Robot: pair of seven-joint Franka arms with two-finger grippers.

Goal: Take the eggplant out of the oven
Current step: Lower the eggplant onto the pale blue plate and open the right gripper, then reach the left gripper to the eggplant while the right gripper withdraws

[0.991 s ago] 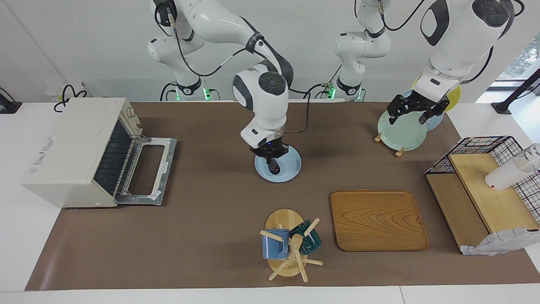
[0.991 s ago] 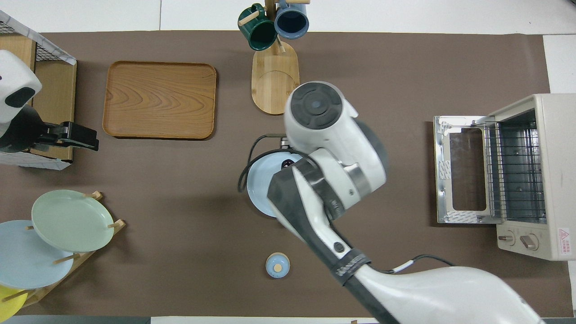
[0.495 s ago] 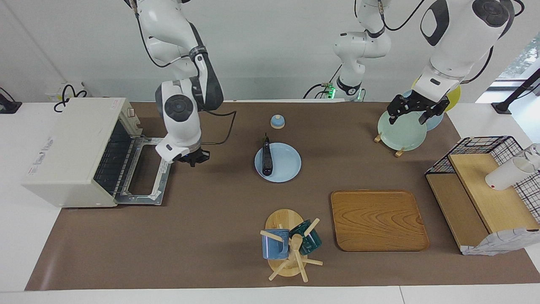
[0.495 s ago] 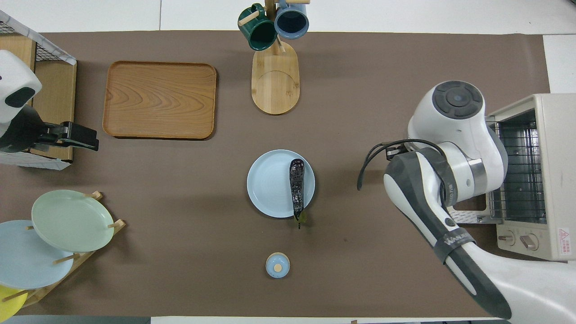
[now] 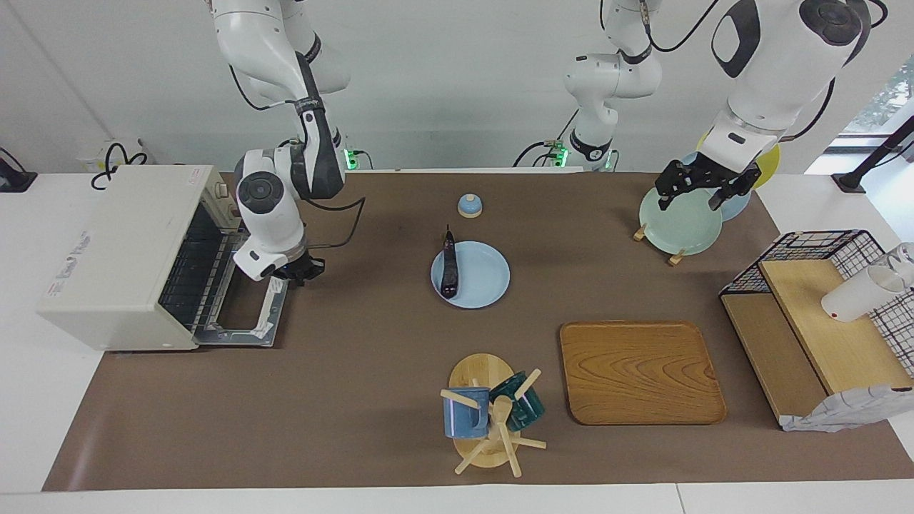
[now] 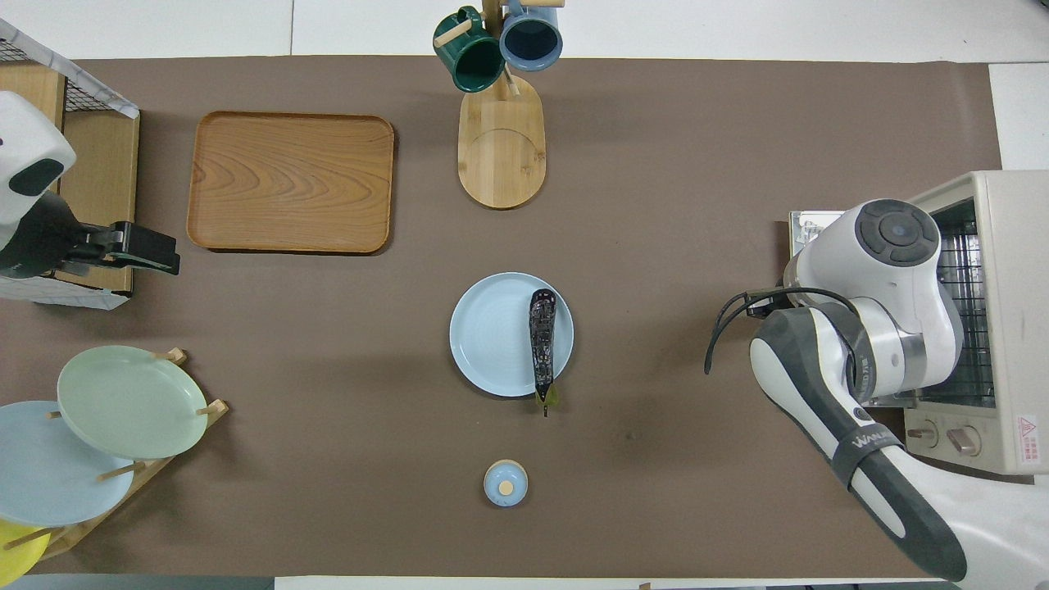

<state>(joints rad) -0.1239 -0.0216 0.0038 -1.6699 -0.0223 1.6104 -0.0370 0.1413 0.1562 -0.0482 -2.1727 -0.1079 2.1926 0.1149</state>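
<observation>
Dark purple and glossy, the eggplant (image 5: 448, 268) (image 6: 541, 346) lies on the pale blue plate (image 5: 480, 278) (image 6: 492, 336) in the middle of the worktop (image 5: 357, 371) — out of the oven (image 5: 118, 257) (image 6: 996, 319), green stem toward the robots. I see the oven door (image 5: 246, 293) folded down flat. My right gripper (image 5: 298, 270) sits over the door's outer edge with nothing in it; whether its fingers are apart I cannot tell. My left gripper (image 5: 698, 184) (image 6: 139, 250) waits high up between the plate rack and the wooden tray — fingers spread, empty. A small blue knobbed lid (image 5: 469, 206) (image 6: 505, 483) lies nearer the robots than the eggplant.
</observation>
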